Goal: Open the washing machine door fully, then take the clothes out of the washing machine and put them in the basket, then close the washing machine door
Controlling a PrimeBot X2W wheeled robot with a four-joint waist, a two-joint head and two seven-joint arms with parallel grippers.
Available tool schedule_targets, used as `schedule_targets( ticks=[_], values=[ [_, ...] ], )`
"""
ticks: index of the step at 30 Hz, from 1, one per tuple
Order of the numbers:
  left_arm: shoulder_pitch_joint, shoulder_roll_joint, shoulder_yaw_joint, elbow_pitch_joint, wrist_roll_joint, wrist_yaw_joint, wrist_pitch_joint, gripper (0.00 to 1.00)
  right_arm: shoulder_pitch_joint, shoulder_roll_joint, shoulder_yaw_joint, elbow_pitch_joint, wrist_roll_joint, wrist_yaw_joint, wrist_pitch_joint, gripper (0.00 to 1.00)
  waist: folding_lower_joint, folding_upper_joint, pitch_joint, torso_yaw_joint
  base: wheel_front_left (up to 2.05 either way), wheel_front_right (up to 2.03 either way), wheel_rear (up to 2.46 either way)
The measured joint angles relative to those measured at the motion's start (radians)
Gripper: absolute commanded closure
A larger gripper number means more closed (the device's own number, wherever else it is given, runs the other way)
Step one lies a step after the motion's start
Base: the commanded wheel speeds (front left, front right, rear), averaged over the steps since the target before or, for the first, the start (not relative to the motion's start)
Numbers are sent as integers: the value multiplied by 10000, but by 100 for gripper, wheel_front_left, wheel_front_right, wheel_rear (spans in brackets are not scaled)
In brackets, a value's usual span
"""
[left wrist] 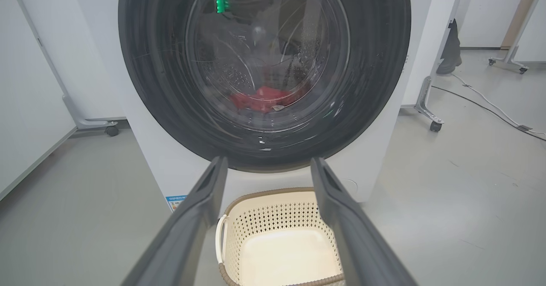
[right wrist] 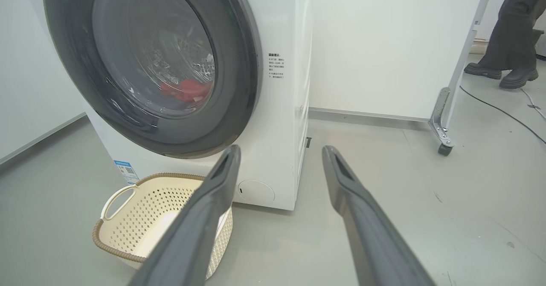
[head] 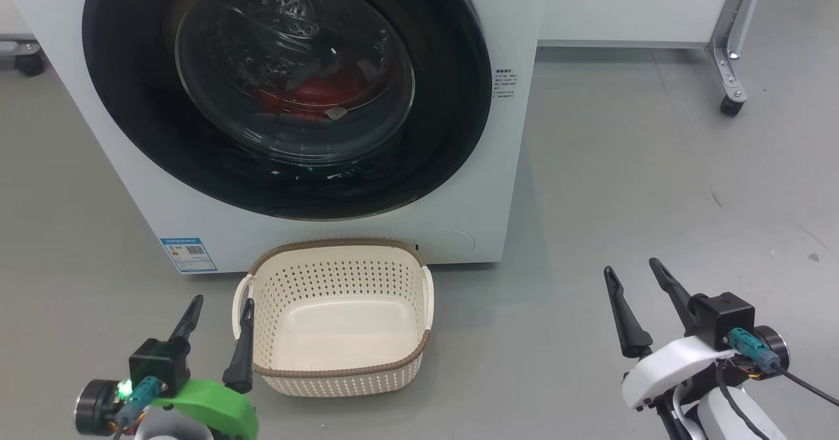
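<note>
Head camera: high, facing forward and down onto the big white front-loading washing machine point(head: 485, 217) and the small cream perforated plastic basket point(head: 341, 384) near it; left wrist camera: low, close, square-on; right wrist camera: low, oblique from the right; all three share both.

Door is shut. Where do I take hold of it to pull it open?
Probably the washing machine door by its black rim's right edge, right gripper coming from the right, jaws open. That edge stands proud of the white front; which side is hinged I cannot tell.
</note>
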State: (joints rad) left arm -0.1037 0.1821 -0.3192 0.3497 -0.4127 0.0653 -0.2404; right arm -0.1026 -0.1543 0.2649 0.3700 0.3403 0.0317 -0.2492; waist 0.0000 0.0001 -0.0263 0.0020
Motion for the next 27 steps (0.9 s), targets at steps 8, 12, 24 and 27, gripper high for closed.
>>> schedule_targets(
  ticks=[8,12,24,27],
  values=[
    [-7,-17,84,148,-10,2,0,0,1,117,-278,182,8,-81,-2,0,0,0,5,-8,0,0,0],
    [-47,-27,105,224,-10,13,0,0,1,176,-320,236,8,-81,-2,0,0,0,8,-12,0,0,0],
    [-212,-42,117,410,-86,46,17,0,1,215,-414,330,4,-75,-2,100,0,0,25,-13,0,0,0],
    [-212,-65,115,439,-84,48,17,0,1,217,-466,351,2,-65,-2,100,0,0,30,-10,0,0,0]
  ],
)
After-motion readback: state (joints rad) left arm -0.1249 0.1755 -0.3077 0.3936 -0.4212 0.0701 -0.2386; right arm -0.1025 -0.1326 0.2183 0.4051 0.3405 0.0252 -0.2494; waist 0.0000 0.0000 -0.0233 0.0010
